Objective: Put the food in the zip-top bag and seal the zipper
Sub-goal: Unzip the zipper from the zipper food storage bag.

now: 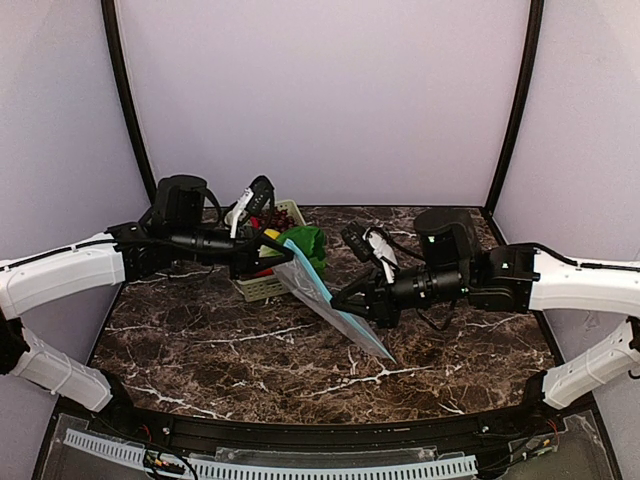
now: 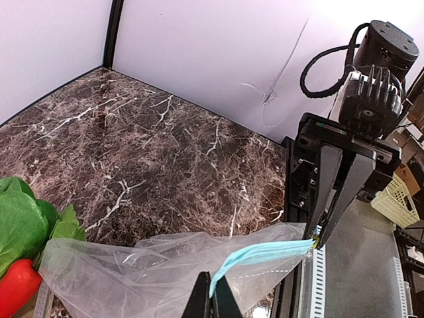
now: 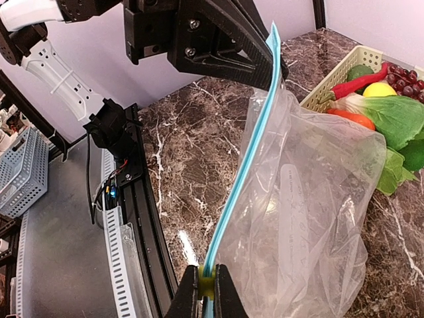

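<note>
The clear zip-top bag (image 1: 345,320) hangs stretched between my two grippers above the table. My left gripper (image 1: 287,256) is shut on one end of the light blue zipper (image 2: 265,253); its tips show in the left wrist view (image 2: 213,296). My right gripper (image 1: 338,299) is shut on the yellowish slider tab (image 3: 207,285) at the other end. The zipper (image 3: 248,159) runs taut up to the left gripper (image 3: 275,63). The bag (image 3: 311,199) looks empty. The food lies in the basket: chilli (image 3: 361,83), lemon (image 3: 379,89), grapes (image 3: 404,74), bok choy (image 3: 397,119).
The pale green slotted basket (image 1: 262,288) stands at the back left of the marble table, just behind the bag. A black frame rail (image 1: 320,432) runs along the near edge. Grey baskets (image 3: 23,172) sit off the table.
</note>
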Robot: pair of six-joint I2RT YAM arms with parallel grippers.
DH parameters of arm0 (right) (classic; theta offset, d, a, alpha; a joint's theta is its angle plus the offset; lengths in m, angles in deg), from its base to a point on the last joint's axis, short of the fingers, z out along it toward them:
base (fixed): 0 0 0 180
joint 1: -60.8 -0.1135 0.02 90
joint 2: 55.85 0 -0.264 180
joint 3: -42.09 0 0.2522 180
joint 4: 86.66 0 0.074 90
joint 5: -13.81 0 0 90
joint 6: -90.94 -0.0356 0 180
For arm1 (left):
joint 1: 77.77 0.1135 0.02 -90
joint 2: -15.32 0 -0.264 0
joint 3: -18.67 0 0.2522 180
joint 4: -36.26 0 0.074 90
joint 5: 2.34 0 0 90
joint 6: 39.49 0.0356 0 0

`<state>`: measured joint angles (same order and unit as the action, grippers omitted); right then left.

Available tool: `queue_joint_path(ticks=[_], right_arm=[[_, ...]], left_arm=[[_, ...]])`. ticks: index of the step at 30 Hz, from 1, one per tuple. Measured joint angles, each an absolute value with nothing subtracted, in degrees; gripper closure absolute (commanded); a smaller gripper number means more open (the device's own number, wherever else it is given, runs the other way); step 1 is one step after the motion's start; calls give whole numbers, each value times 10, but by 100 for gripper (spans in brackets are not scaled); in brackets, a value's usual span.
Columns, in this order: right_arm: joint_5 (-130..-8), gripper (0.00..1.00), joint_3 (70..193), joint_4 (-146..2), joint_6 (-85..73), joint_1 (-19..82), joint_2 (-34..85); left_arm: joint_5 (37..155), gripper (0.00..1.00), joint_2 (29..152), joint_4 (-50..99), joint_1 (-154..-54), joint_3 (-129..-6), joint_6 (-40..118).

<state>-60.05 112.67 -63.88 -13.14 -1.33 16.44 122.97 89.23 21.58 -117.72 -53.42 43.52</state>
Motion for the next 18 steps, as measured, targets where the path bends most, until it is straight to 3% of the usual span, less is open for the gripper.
queue_joint_path(ticks=[18], right_arm=[[-608,100,1118,-639,-132,-13,159]], left_arm=[[1226,99,890,216,-1139,-532,421]])
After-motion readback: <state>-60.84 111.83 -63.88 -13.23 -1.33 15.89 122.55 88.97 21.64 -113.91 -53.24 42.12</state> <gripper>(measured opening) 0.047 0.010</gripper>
